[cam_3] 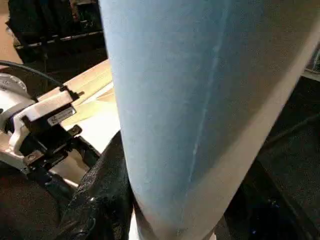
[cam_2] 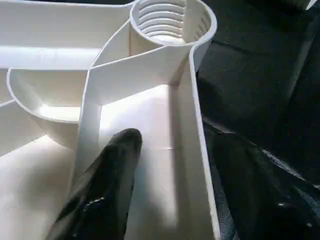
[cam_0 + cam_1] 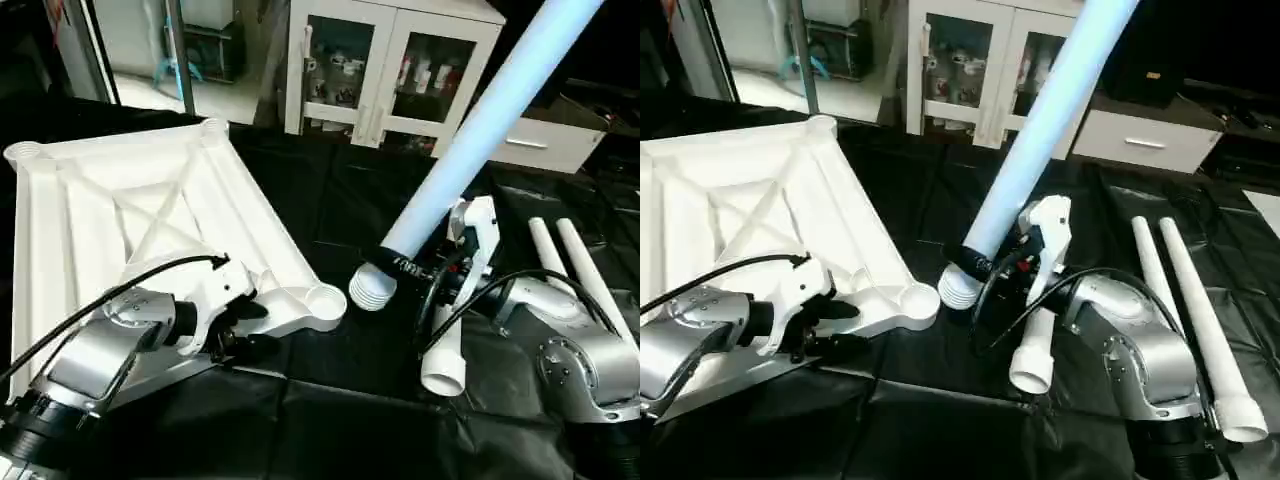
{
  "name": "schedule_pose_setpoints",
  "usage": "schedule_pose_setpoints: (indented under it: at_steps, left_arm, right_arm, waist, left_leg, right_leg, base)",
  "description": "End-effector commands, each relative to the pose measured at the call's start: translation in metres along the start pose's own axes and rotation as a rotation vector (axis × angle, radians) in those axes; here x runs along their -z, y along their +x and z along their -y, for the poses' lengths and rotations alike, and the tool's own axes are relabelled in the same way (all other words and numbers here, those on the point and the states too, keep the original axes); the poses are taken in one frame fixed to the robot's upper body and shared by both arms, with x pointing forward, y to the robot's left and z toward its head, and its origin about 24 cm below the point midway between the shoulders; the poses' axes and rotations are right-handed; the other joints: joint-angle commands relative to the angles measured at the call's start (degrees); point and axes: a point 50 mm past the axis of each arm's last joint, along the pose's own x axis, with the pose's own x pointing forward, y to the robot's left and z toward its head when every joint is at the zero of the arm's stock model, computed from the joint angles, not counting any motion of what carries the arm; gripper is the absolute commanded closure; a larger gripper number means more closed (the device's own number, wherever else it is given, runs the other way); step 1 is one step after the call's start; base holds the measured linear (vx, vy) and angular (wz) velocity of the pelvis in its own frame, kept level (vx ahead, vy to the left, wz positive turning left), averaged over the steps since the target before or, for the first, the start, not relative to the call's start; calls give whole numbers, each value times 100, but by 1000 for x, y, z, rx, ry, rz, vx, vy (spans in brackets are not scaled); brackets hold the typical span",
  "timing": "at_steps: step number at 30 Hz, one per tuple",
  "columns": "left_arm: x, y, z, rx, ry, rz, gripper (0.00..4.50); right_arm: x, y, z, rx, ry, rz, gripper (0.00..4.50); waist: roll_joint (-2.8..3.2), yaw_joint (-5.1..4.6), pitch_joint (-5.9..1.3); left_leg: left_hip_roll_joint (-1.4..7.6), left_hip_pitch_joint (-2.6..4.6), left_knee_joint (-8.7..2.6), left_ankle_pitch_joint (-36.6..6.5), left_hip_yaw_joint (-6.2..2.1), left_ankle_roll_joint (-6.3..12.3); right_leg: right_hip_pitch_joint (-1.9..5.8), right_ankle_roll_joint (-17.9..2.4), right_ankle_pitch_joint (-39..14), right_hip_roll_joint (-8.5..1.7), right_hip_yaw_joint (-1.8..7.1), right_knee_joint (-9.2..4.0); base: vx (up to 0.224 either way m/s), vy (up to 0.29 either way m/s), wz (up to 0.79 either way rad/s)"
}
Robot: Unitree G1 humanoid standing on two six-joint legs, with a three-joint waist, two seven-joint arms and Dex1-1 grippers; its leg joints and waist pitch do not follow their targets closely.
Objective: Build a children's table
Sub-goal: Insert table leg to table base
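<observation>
The children's table top [image 3: 120, 210] lies upside down and tilted on black cloth, ribs up. My left gripper [image 3: 262, 328] is at its near rim beside a round corner socket [image 3: 323, 298]. The jaws straddle the rim wall: one finger [image 2: 112, 170] lies inside the rim with a gap to the wall, the other outside, so it stands open. My right gripper [image 3: 405, 268] is shut on a long white leg [image 3: 480, 130] that slants up to the back right. The leg's threaded end [image 3: 372, 288] hangs just right of that socket, apart from it.
Another leg [image 3: 445, 360] lies on the cloth under my right wrist. Two more legs [image 3: 1180, 290] lie side by side at the right. A white cabinet [image 3: 390, 70] with glass doors stands behind the work area.
</observation>
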Motion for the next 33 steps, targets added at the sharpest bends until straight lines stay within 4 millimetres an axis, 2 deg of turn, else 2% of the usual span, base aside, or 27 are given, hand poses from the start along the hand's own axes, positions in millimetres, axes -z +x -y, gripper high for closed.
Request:
schedule_pose_setpoints:
  at_steps: [1,7,11,13,15,16,18,19,24,29,30,33]
  left_arm:
    - [4,7,5,12,-11,-49,216]
    - [4,9,8,13,10,-100,272]
    - [3,10,11,19,15,-124,296]
    - [5,12,15,26,24,-155,330]
    - [5,12,16,28,28,-167,336]
    - [6,12,16,28,32,-168,346]
    - [5,12,17,22,32,-161,359]
    - [4,13,16,22,42,-144,381]
    - [0,17,17,29,67,-96,422]
    - [5,25,27,68,79,-78,432]
    - [5,25,27,68,79,-78,447]
    - [10,34,37,109,78,-50,447]
  right_arm:
    - [-4,1,3,6,-18,6,267]
    - [-4,1,3,8,-20,4,267]
    - [-3,2,2,11,-22,6,267]
    - [-2,2,2,14,-23,7,267]
    - [-2,2,2,15,-22,7,267]
    - [-2,2,1,16,-22,8,267]
    - [-2,2,1,18,-23,9,267]
    - [-2,2,1,19,-24,11,267]
    - [-1,2,1,14,-16,17,267]
    - [2,4,-1,6,-8,11,267]
    - [2,4,-1,6,-8,11,267]
    - [1,13,-2,2,-6,16,267]
  waist:
    - [115,0,-260]
    - [117,2,-249]
    - [121,-4,-259]
    - [125,-2,-266]
    - [123,-3,-263]
    - [140,0,-262]
    - [133,-2,-266]
    - [144,2,-259]
    - [162,13,-249]
    - [161,28,-230]
    - [155,36,-234]
    - [165,47,-236]
  left_leg:
    - [459,86,-549,-1069,-192,-191]
    - [461,83,-557,-1198,-204,-215]
    - [459,76,-553,-1096,-202,-207]
    - [459,75,-549,-1017,-195,-190]
    - [451,74,-547,-956,-189,-160]
    - [451,72,-548,-959,-193,-159]
    - [453,67,-546,-940,-188,-143]
    - [450,66,-549,-965,-189,-136]
    - [456,82,-557,-1132,-188,-149]
    - [455,98,-560,-1283,-186,-159]
    - [453,78,-560,-1240,-186,-138]
    - [457,79,-564,-1150,-184,-104]
  right_leg:
    - [167,-1015,-1009,-602,384,-483]
    - [160,-925,-1331,-617,398,-523]
    - [169,-965,-1163,-610,394,-506]
    - [175,-994,-1016,-606,394,-496]
    - [177,-1003,-950,-599,391,-495]
    - [179,-1007,-953,-602,390,-492]
    - [185,-1016,-940,-603,391,-494]
    - [183,-1011,-991,-604,392,-504]
    - [162,-970,-1252,-608,395,-535]
    - [138,-894,-1556,-617,404,-579]
    - [153,-858,-1628,-627,411,-582]
    - [143,-823,-1651,-623,407,-591]
  base:
    - [0,0,0]
    - [0,0,0]
    - [0,0,0]
    - [0,0,0]
    - [0,0,0]
    - [0,0,0]
    - [0,0,0]
    - [0,0,0]
    - [0,0,0]
    - [0,0,0]
    - [0,0,0]
    - [0,0,0]
